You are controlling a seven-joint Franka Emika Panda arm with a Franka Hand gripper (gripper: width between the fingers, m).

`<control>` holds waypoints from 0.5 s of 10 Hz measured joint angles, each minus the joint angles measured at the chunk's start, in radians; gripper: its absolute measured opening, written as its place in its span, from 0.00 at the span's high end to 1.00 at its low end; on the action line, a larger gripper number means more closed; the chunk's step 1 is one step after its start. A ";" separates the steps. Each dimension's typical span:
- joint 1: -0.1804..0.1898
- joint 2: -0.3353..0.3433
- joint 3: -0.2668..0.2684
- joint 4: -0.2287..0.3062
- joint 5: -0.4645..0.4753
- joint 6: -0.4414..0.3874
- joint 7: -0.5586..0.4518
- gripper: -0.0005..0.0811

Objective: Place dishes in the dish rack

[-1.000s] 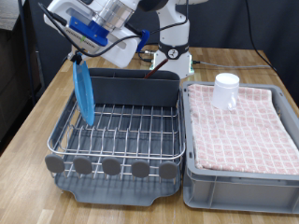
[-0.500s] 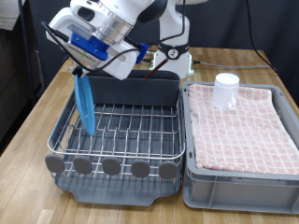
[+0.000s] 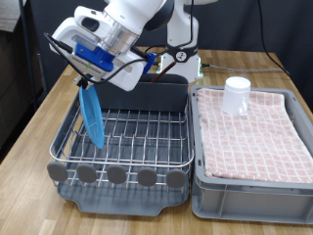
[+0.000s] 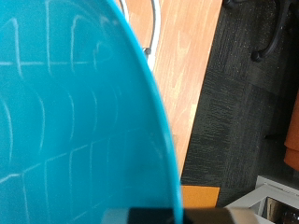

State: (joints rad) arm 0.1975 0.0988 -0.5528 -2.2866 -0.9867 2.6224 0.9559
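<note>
Wooden table (image 3: 34, 132) under dish rack (image 3: 127, 166), grey bin (image 3: 249, 191)

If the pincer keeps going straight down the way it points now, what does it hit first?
Probably the dish rack. The pincer points down at the exterior view's left side of it, holding the light-blue plate on edge. The plate's lower rim would meet the wires first; it already looks at or near them, though depth is unclear.
</note>
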 joint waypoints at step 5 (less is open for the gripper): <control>0.000 0.007 0.000 -0.009 0.002 0.016 0.055 0.97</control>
State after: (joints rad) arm 0.1975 0.1062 -0.5529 -2.2953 -0.9843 2.6388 1.0108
